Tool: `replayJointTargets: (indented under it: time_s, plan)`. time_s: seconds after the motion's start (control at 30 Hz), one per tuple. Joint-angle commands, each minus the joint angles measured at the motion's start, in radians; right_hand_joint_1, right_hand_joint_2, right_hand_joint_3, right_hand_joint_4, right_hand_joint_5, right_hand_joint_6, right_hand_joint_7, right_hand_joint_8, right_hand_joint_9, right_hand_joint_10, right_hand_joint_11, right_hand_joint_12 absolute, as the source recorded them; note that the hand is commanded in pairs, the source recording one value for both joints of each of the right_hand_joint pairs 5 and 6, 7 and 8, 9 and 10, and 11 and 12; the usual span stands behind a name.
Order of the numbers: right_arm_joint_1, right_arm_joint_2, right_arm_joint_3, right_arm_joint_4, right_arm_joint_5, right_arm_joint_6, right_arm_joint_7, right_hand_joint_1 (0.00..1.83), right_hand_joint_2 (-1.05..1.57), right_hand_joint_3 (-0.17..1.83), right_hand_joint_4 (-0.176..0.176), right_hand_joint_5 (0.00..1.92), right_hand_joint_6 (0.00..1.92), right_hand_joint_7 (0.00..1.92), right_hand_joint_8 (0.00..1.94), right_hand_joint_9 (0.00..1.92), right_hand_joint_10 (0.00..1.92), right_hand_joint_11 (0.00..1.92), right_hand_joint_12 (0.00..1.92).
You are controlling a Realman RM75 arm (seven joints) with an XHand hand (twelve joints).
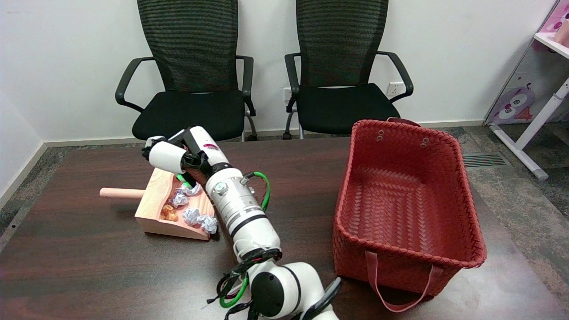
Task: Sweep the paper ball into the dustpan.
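A wooden dustpan (165, 226) lies left of the table's middle, its round handle (121, 193) pointing left. Several crumpled white paper balls lie inside it, among them one (179, 198) near the back, one (191, 215) in the middle and one (208, 223) at the near right corner of the mouth. An orange-brown scrap (169, 212) lies with them. My right hand (175, 154) hovers over the pan's far end with fingers curled. A bright green brush tip (181, 178) pokes down from it into the pan. The forearm hides the pan's right side.
A large red woven basket (444, 262) with strap handles stands on the right of the dark wooden table (80, 266). Two black office chairs stand behind the far edge. A white shelf is off to the far right.
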Motion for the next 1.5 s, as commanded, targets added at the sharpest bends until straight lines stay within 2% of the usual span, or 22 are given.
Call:
replayJointTargets:
  time_s: [0.03, 0.17, 0.3, 0.4, 0.53, 0.6, 0.67, 0.8, 1.07, 1.3, 1.5]
  plan:
    - [0.168, 0.101, -0.211, 0.316, 0.259, -0.320, 0.003, 0.72, 1.35, 1.83, 0.030, 1.92, 1.92, 1.92, 1.92, 1.92, 1.92, 1.92, 1.92]
    - [0.237, 0.148, -0.331, 0.419, 0.365, -0.455, 0.005, 0.67, 1.27, 1.83, 0.003, 1.92, 1.92, 1.92, 1.92, 1.92, 1.92, 1.92, 1.92]
    - [0.314, 0.192, -0.495, 0.522, 0.561, -0.599, 0.033, 0.63, 1.24, 1.83, -0.015, 1.92, 1.92, 1.92, 1.92, 1.92, 1.92, 1.92, 1.92]
    - [0.349, 0.204, -0.552, 0.566, 0.674, -0.660, 0.087, 0.60, 1.21, 1.83, -0.013, 1.92, 1.92, 1.92, 1.92, 1.92, 1.92, 1.92, 1.92]
    - [0.374, 0.207, -0.570, 0.599, 0.728, -0.701, 0.227, 0.58, 1.16, 1.83, -0.002, 1.92, 1.92, 1.92, 1.92, 1.92, 1.92, 1.92, 1.92]
    - [0.386, 0.207, -0.570, 0.615, 0.739, -0.723, 0.348, 0.59, 1.13, 1.61, -0.001, 1.92, 1.92, 1.92, 1.92, 1.92, 1.92, 1.92, 1.92]
    - [0.390, 0.207, -0.570, 0.620, 0.765, -0.728, 0.469, 0.61, 1.06, 1.49, -0.001, 1.92, 1.92, 1.92, 1.92, 1.92, 1.92, 1.92, 1.92]
    - [0.391, 0.213, -0.570, 0.621, 0.803, -0.742, 0.645, 0.66, 0.91, 1.39, -0.003, 1.92, 1.92, 1.92, 1.92, 1.92, 1.92, 1.92, 1.92]
    - [0.397, 0.262, -0.610, 0.556, 0.793, -0.763, 0.676, 0.73, 0.81, 1.56, -0.008, 1.92, 1.92, 1.92, 1.92, 1.92, 1.92, 1.92, 1.92]
    - [0.395, 0.307, -0.633, 0.489, 0.793, -0.774, 0.659, 0.74, 0.83, 1.57, -0.011, 1.92, 1.92, 1.92, 1.92, 1.92, 1.92, 1.92, 1.92]
    - [0.381, 0.351, -0.635, 0.393, 0.793, -0.768, 0.501, 0.75, 0.92, 1.52, -0.011, 1.92, 1.92, 1.92, 1.92, 1.92, 1.92, 1.92, 1.92]
